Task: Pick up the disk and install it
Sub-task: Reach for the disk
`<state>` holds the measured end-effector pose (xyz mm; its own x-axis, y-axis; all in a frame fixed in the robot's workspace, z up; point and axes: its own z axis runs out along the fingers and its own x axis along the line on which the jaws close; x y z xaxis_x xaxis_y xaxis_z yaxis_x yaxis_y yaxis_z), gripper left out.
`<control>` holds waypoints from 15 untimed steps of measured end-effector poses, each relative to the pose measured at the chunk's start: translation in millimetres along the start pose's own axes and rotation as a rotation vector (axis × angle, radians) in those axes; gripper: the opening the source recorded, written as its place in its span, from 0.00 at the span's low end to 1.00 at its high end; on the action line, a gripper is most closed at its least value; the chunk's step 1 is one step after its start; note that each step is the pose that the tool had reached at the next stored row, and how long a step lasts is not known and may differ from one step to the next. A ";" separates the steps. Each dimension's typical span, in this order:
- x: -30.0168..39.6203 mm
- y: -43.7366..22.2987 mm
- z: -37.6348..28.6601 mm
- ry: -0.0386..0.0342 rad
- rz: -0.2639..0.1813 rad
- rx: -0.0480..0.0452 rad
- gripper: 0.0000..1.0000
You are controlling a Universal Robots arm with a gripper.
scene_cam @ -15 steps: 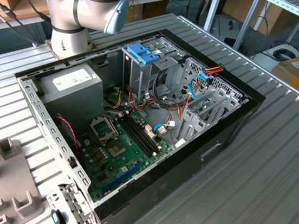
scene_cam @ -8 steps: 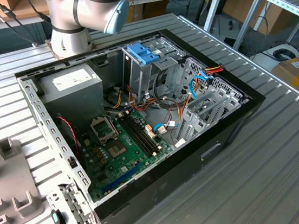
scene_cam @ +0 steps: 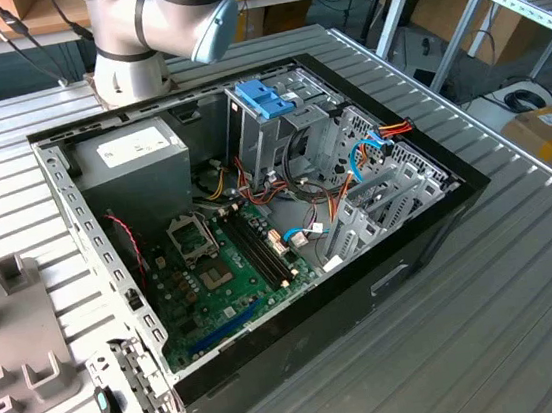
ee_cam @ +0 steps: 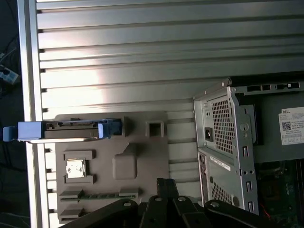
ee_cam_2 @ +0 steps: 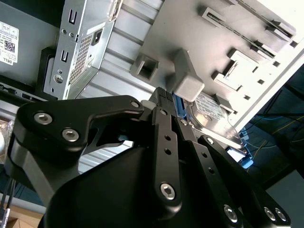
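One disk (ee_cam: 66,130) is in view, and it is not in the claw. In the first wrist view it is seen edge-on, standing along one edge of a single grey fixture plate (ee_cam: 142,156), with one blue end of its frame poking out past the counter's (ee_cam: 118,57) edge. In the second wrist view its white label (ee_cam_2: 209,104) and a strip of blue frame show just behind one grey block (ee_cam_2: 187,85) that rises from the plate.

The one claw (ee_cam: 166,183) has its two fingers pressed together with nothing between them. It hangs over the fixture plate on the side towards the computer case (ee_cam: 223,142), apart from the disk. In the second wrist view the joined tips (ee_cam_2: 164,95) sit in front of the grey block.

In the exterior view one open computer case (scene_cam: 304,354) lies on its side in the middle of the ribbed counter (scene_cam: 531,316), and the fixture plate (scene_cam: 12,350) lies beside it at the counter's edge on the exterior view's left. Inside the case are one grey power supply box (scene_cam: 135,163) with a white label, one green motherboard (scene_cam: 215,284), and one metal drive cage (scene_cam: 268,142) topped by one blue latch (scene_cam: 263,97). The single robot arm's (scene_cam: 152,20) base stands at the counter's far edge, behind the case
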<state>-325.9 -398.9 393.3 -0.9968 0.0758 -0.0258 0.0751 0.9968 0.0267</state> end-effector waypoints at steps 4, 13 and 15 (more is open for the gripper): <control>1.3 -0.1 0.0 0.0000 0.000 0.0003 0.11; 4.4 -0.4 -0.1 0.0000 0.000 0.0008 0.11; 5.2 -0.4 -0.1 -0.0001 0.000 0.0009 0.11</control>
<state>-331.0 -399.0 393.3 -0.9968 0.0757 -0.0259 0.0750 0.9968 0.0258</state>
